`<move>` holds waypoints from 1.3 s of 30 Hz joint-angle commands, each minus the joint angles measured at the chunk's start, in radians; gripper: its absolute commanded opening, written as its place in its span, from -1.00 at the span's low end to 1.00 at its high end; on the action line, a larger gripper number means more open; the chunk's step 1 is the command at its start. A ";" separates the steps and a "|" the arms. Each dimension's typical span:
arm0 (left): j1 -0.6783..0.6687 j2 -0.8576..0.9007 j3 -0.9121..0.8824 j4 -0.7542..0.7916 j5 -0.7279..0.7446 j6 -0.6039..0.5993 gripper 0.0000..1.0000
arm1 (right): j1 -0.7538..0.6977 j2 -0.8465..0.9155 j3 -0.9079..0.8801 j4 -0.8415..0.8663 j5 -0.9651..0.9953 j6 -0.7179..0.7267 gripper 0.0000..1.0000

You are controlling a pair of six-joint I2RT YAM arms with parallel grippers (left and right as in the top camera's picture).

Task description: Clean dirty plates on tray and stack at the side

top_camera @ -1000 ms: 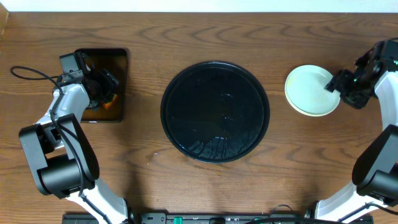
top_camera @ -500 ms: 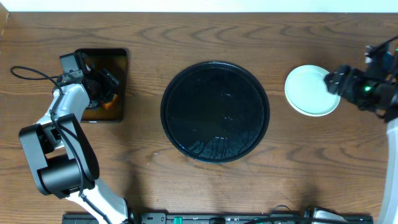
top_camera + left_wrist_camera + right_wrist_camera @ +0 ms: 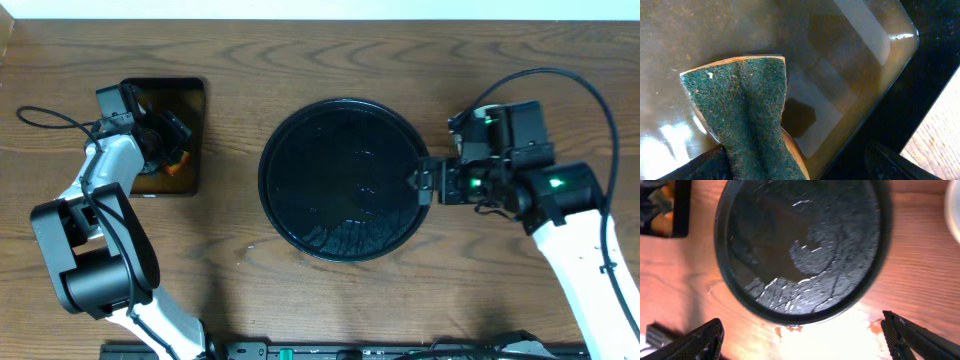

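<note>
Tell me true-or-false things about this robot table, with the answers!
The big round shiny black tray has no plates on it. True.
The green scrubby sponge lies on the tray. False: it is over the rectangular black pan of brownish liquid.
The right gripper is open. True.
The right gripper is above the pan. False: it is by the tray's right edge.
The table is white. False: it is brown wood.

Only a blurred sliver of plate [image 3: 955, 210] shows, cut by picture edge; sponge [image 3: 740, 110] bottom end cut off.
</note>
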 commanded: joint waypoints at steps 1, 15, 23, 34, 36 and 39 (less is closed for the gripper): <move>0.000 -0.023 0.009 0.002 0.005 -0.002 0.63 | 0.042 0.002 0.000 0.002 -0.003 0.028 0.99; 0.000 -0.023 0.009 0.002 0.005 -0.002 0.63 | 0.065 0.002 0.000 -0.006 -0.033 0.087 0.99; 0.000 -0.023 0.009 0.002 0.005 -0.002 0.64 | 0.089 0.002 0.000 -0.010 0.027 0.087 0.98; 0.000 -0.023 0.009 0.002 0.005 -0.002 0.63 | 0.116 -0.009 -0.074 0.026 0.177 0.087 0.98; 0.000 -0.023 0.009 0.002 0.005 -0.002 0.63 | 0.116 -0.012 -0.121 0.091 0.177 0.087 0.98; 0.000 -0.023 0.009 0.002 0.005 -0.002 0.63 | 0.109 -0.041 -0.227 0.255 0.176 0.074 0.98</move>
